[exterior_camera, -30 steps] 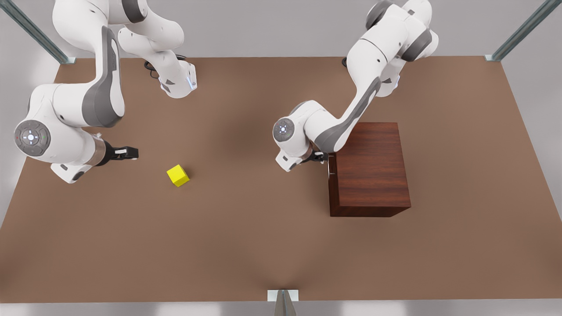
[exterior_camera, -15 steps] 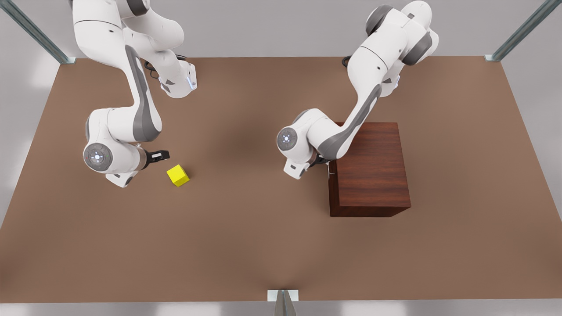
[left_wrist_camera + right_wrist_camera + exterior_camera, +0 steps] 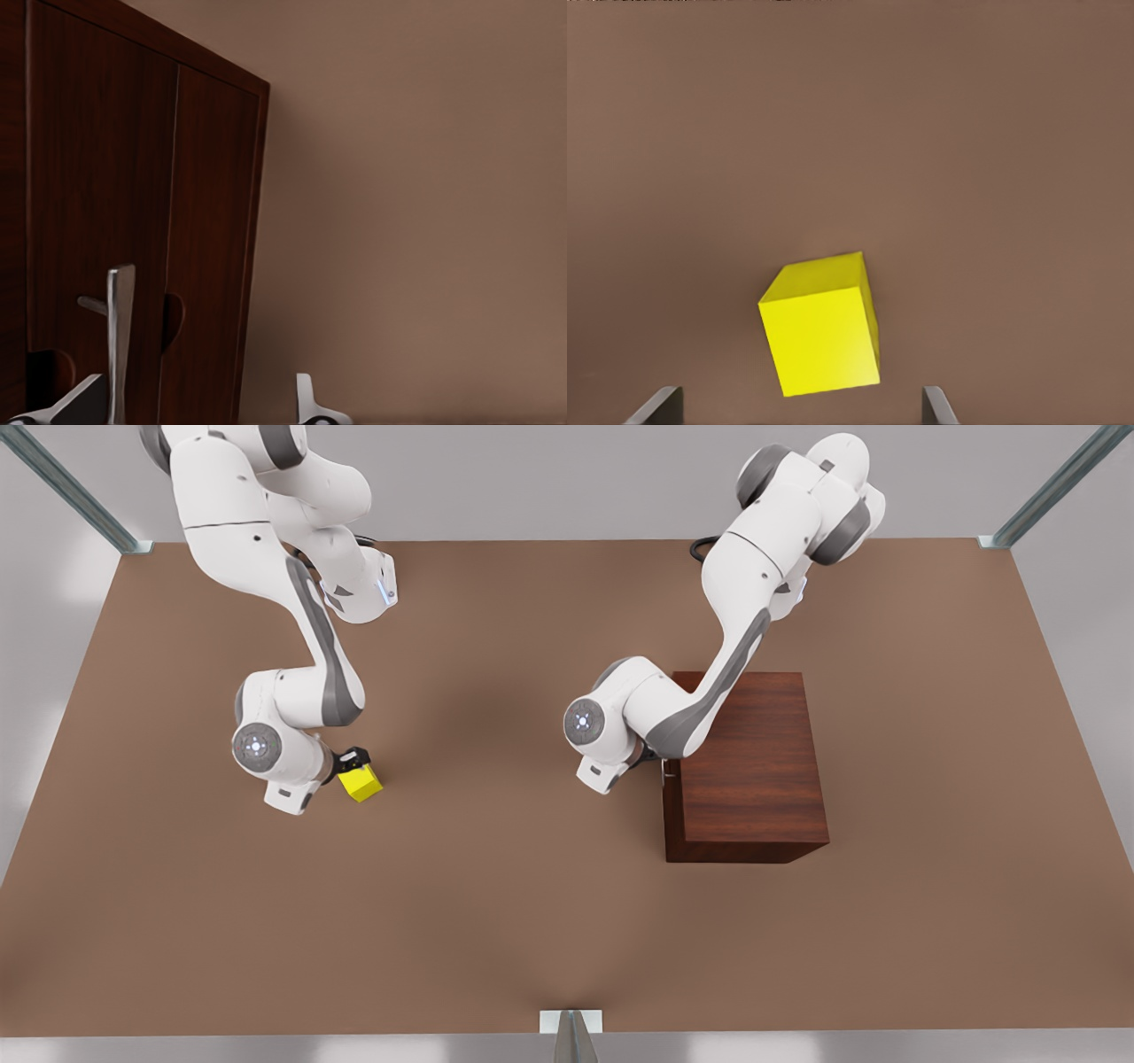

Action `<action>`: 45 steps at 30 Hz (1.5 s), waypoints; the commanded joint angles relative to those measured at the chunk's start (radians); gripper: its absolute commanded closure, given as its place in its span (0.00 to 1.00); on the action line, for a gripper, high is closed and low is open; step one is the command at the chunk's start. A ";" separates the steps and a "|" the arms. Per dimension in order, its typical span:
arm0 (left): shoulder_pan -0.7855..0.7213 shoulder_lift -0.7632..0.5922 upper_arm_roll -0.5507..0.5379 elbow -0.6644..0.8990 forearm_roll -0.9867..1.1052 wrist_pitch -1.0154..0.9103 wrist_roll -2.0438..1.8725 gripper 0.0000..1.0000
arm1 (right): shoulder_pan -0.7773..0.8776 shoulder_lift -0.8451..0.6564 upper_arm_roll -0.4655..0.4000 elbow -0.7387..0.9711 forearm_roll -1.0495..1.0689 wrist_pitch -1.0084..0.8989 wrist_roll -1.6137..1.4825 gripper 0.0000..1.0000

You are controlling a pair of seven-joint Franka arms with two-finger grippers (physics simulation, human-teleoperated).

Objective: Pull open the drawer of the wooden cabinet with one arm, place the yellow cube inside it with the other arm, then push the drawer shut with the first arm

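Yellow cube [image 3: 361, 783] sits on the brown table [image 3: 496, 921] left of centre in the front view, and the right gripper [image 3: 353, 760] hovers right at it with fingers [image 3: 937, 409] spread wide, the cube between their tips. Right of centre stands the wooden cabinet [image 3: 753, 766], its drawer [image 3: 97, 221] shut. At the silver handle [image 3: 120, 341] waits the left gripper [image 3: 199, 409], fingers parted around the bar.

Wooden cabinet [image 3: 753, 766] grained; handle [image 3: 120, 341] silver metal.

Yellow cube [image 3: 361, 783] on table, drawer [image 3: 671, 797] shut.
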 commanded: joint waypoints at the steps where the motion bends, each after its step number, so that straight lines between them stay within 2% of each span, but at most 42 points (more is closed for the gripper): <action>1: 0.000 0.000 0.000 0.002 -0.003 -0.005 0.092 0.00 | -0.007 0.011 0.000 -0.008 0.002 0.121 -0.202 0.00; 6: 0.003 0.002 0.000 0.002 -0.018 0.003 0.089 0.00 | -0.007 0.039 0.000 -0.060 0.042 0.206 -0.221 0.00; 16: -0.025 0.037 -0.003 0.058 -0.037 0.008 0.082 0.00 | 0.002 0.027 0.000 -0.138 0.059 0.245 -0.218 0.00; 23: -0.060 0.039 -0.003 0.072 -0.060 -0.028 0.081 0.00 | 0.004 0.047 0.000 -0.138 0.057 0.262 -0.209 0.00; 28: -0.075 0.092 -0.002 0.161 -0.057 -0.026 0.067 0.00 | 0.004 0.070 0.000 -0.138 0.059 0.268 -0.206 0.00; 44: -0.140 0.140 0.003 0.249 -0.058 -0.028 0.010 0.00 | 0.002 0.174 0.000 -0.137 0.066 0.351 -0.198 0.00; 45: -0.140 0.142 0.003 0.249 -0.058 -0.028 0.010 0.00 | 0.002 0.172 0.000 -0.137 0.066 0.351 -0.198 0.07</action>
